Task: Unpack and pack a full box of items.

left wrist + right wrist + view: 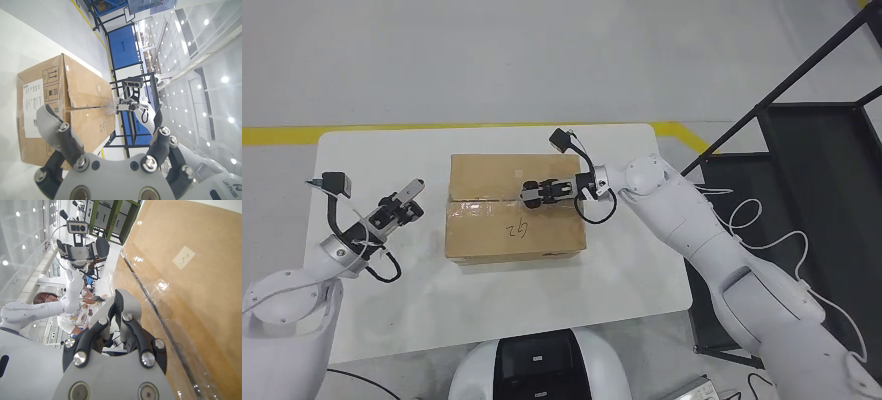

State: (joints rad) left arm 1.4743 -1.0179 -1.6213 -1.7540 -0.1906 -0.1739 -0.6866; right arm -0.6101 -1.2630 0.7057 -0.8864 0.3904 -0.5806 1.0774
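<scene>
Right pincer [528, 193] seemingly pinches tape [112, 106] on the box [512, 235]; left pincer [412, 197] spread above white table [622, 280].

A pale grey floor [542, 60] crossed by a yellow line [282, 133]; blue panels [117, 56] under rows of round ceiling lights [225, 79].

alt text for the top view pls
From above, a closed cardboard box sits on a white table. The right gripper is at the box's top, shut on the clear tape along its seam; the left gripper is open beside the box, not touching it.
</scene>
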